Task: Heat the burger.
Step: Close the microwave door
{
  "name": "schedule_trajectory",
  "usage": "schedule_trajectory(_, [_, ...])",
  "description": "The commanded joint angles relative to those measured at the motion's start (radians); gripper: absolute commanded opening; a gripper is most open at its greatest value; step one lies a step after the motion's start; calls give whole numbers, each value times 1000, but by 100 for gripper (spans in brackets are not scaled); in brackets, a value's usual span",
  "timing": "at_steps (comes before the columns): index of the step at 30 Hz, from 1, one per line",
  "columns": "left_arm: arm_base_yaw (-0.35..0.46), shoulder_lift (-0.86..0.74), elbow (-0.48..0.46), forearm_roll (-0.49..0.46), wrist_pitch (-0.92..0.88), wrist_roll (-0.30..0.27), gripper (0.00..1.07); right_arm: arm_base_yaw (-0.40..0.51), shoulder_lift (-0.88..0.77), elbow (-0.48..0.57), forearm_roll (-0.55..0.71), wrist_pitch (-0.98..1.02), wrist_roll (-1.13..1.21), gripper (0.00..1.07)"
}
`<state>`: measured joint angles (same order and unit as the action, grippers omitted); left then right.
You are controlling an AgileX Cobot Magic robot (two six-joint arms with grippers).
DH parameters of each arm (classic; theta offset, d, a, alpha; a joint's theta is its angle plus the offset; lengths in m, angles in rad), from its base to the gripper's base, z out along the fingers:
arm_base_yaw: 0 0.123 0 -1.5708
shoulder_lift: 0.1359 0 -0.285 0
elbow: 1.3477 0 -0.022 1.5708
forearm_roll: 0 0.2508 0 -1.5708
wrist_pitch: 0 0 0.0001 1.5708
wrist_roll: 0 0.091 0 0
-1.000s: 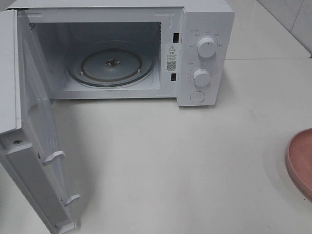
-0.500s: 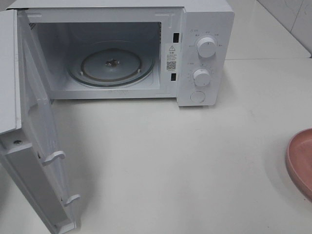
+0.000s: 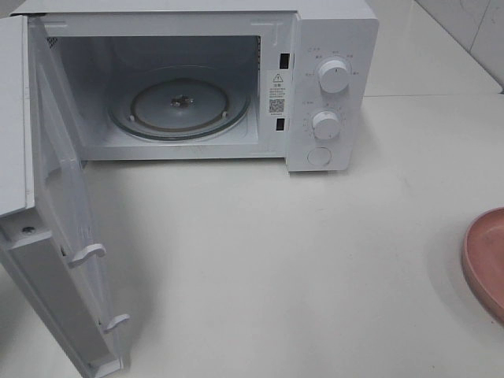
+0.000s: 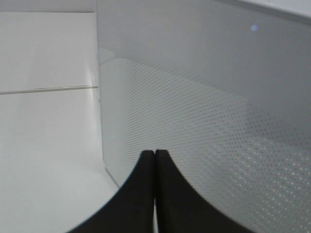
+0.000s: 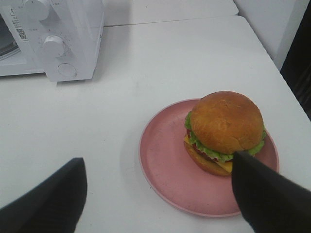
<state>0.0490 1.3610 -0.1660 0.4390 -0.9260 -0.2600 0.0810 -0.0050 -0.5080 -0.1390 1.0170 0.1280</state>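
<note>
- Across the last second the high view shows no change: the microwave (image 3: pixel 197 87) at the upper left of the frame stands just as it did, its door (image 3: pixel 63 228) swung wide toward the lower left and the glass turntable (image 3: pixel 179 104) bare inside.
- The pink plate (image 3: pixel 487 260) keeps its place at the right edge of that frame, only its rim showing; neither arm has come into that view.
- The left pincer (image 4: pixel 154 194) is clenched, its dark fingers pressed together with nothing between them, close in front of the dotted panel of the door (image 4: pixel 204 121).
- The right pincer (image 5: pixel 160 194) is released, its fingers spread wide at the bottom of the wrist frame, hanging above the tabletop (image 5: pixel 170 58).
- The burger (image 5: pixel 224 131) sits on the pink plate (image 5: pixel 165 170) at the right centre of that frame, near the right-hand finger; whether that finger touches it cannot be told.
- Judgement: the left arm's movement at the open door suggests that closing it is the step in hand; the burger is not yet lifted, so most of the task remains.
</note>
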Motion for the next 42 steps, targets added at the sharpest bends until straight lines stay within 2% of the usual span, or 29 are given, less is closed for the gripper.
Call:
schedule_trajectory(1, [-5,42,-1,34,-75,-16,0,-4,-25,5,-2,-12,-12,76])
schedule_trajectory(3, [-33,66,-10,34,-80,-15,0,-4,-25,5,-2,-12,-12,76])
schedule_trajectory(4, [-73,93,-24,26,-80,-15,0,-4,-25,5,-2,-12,-12,76])
schedule_trajectory(6, [-91,106,-29,18,-81,-10,0,-4,-25,5,-2,-12,-12,76])
schedule_trajectory(7, [-134,124,-40,-17,-84,-6,0,-4,-25,5,-2,-12,-12,76])
schedule_trajectory(8, [-134,124,-40,-17,-84,-6,0,-4,-25,5,-2,-12,-12,76])
schedule_trajectory(10, [-183,139,-48,-70,-90,3,0,-4,-25,5,-2,-12,-12,76])
schedule_trajectory(21, [-317,172,-65,-190,-115,34,0,-4,-25,5,-2,-12,-12,76])
schedule_trajectory(26, [-376,172,-137,-207,-53,37,0,-4,-25,5,-2,-12,-12,76])
schedule_trajectory(34, [-437,202,-198,-220,-9,37,0,-4,-25,5,-2,-12,-12,76])
schedule_trajectory(40, [-528,271,-269,-304,-10,38,0,-4,-25,5,-2,-12,-12,76])
schedule_trajectory(42, [-583,307,-318,-372,-9,72,0,-4,-25,5,-2,-12,-12,76])
